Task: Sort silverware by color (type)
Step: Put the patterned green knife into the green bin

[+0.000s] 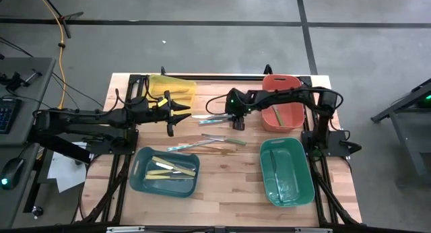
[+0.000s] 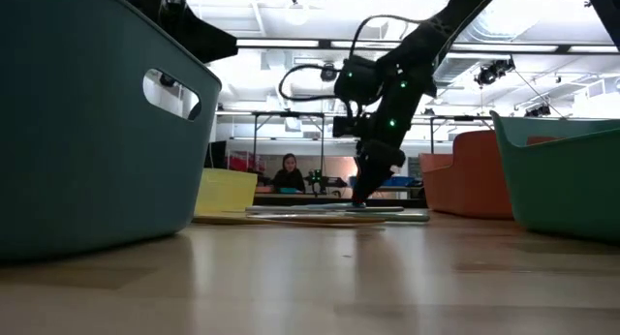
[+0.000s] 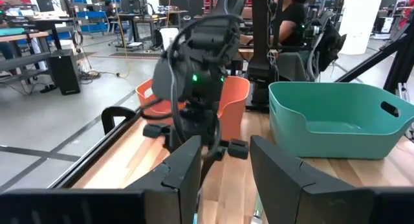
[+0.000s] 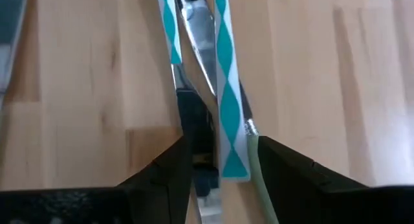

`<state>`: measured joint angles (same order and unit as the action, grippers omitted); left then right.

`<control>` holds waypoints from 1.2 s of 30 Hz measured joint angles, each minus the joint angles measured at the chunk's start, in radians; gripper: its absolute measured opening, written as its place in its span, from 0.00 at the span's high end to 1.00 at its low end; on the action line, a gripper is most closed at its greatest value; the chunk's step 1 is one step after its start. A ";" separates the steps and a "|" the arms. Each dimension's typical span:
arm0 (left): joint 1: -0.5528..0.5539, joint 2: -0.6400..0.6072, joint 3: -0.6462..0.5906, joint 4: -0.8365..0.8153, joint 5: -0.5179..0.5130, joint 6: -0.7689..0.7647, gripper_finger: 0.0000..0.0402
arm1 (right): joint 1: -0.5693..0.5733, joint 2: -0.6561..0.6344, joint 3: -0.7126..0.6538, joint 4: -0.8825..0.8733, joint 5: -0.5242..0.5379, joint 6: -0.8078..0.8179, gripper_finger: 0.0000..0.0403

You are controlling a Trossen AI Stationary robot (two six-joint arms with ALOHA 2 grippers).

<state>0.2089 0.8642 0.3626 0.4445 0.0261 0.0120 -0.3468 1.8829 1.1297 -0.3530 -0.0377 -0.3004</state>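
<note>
My right claw [image 1: 236,123] hangs low over the loose utensils mid-tabletop, fingers apart astride a teal-and-white patterned utensil handle [image 4: 228,88] lying beside a shiny silver-grey utensil [image 4: 197,30]; nothing is gripped yet. I judge this the pick step: next I close on one piece only. My left claw [image 1: 176,114] waits near the yellow plastic bin [image 1: 174,87], fingers apart.
</note>
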 joint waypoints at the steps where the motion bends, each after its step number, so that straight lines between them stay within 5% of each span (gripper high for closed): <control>1: 0.000 0.000 0.000 -0.002 0.000 0.000 0.70 | 0.002 0.009 0.000 0.006 0.004 0.004 0.60; 10: 0.000 0.000 0.000 -0.007 0.000 0.000 0.70 | 0.002 0.024 0.000 0.030 0.047 0.012 0.65; 19: 0.000 0.000 0.000 -0.007 0.000 0.000 0.70 | 0.001 0.023 0.001 0.029 0.055 0.007 0.92; 36: 0.000 0.000 0.000 -0.012 0.000 0.019 0.70 | 0.002 -0.068 -0.003 -0.065 0.045 0.004 0.93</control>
<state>0.2086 0.8642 0.3626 0.4323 0.0257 0.0311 -0.3443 1.8152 1.1267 -0.4176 0.0074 -0.2962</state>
